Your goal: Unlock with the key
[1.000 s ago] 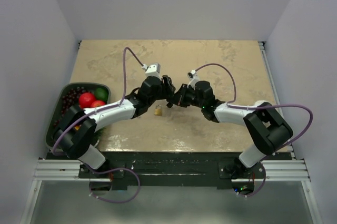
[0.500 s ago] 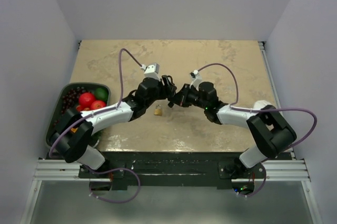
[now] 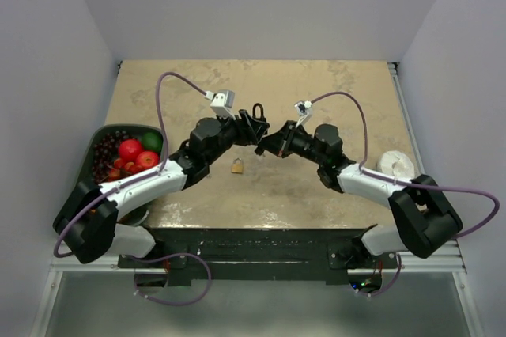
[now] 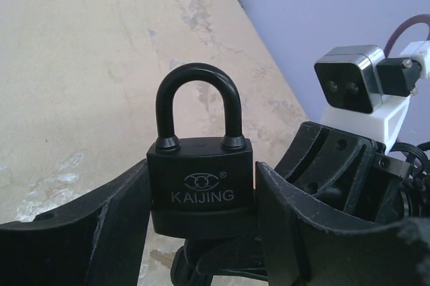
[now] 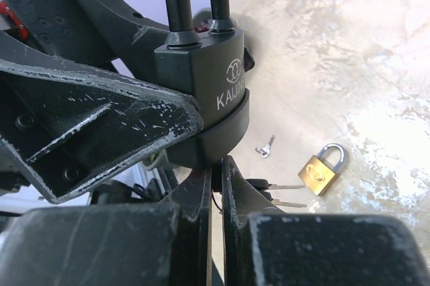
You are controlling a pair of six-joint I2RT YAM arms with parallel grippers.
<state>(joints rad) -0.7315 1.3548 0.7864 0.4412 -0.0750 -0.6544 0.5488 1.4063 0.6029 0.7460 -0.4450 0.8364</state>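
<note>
Two arms meet over the middle of the table [image 3: 340, 187]. The left gripper [image 4: 201, 215] stands partly open and clamps the black padlock [image 4: 200, 185] by the two sides of its body, clear of the surface. The padlock is upright, lettered face towards the left wrist camera, its shackle seated in both holes.

The right gripper [image 5: 215, 188] has its fingers pressed together, tips just below the padlock's underside. Whether anything is pinched between them cannot be made out. Two key blades [image 5: 285, 194] project sideways just beside these fingers; what they hang from is hidden.

A brass padlock [image 5: 322, 170] lies flat on the table below the grippers, shackle closed. A small silver key [image 5: 267, 146] lies loose near it, not touching it. A dark bowl [image 3: 95, 135] of fruit sits at the table's left edge, well apart.
</note>
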